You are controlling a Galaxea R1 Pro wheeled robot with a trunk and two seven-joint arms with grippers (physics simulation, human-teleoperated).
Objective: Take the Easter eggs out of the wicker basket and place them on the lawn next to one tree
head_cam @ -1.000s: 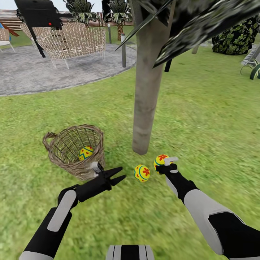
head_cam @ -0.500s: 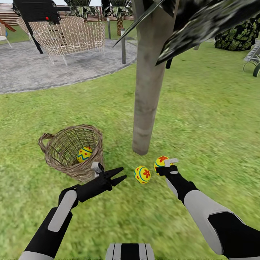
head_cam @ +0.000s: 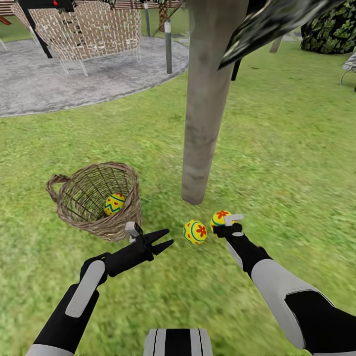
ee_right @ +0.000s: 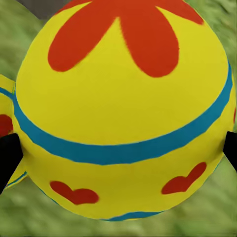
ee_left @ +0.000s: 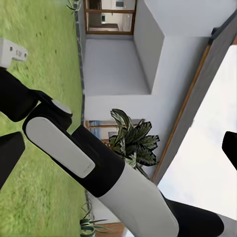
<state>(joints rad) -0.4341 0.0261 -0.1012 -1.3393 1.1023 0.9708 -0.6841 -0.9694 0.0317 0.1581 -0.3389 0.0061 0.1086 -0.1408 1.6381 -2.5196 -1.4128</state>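
Lawn [head_cam: 277, 163] carries everything. Right end effector [head_cam: 226, 223] grasping one egg [head_cam: 219, 218] near tree [head_cam: 202, 123] base; second egg [head_cam: 195, 232] on grass just beside it. Third egg [head_cam: 113, 203] inside wicker basket [head_cam: 94, 225]. Left end effector [head_cam: 163, 240] released, fingers spread, near the basket.
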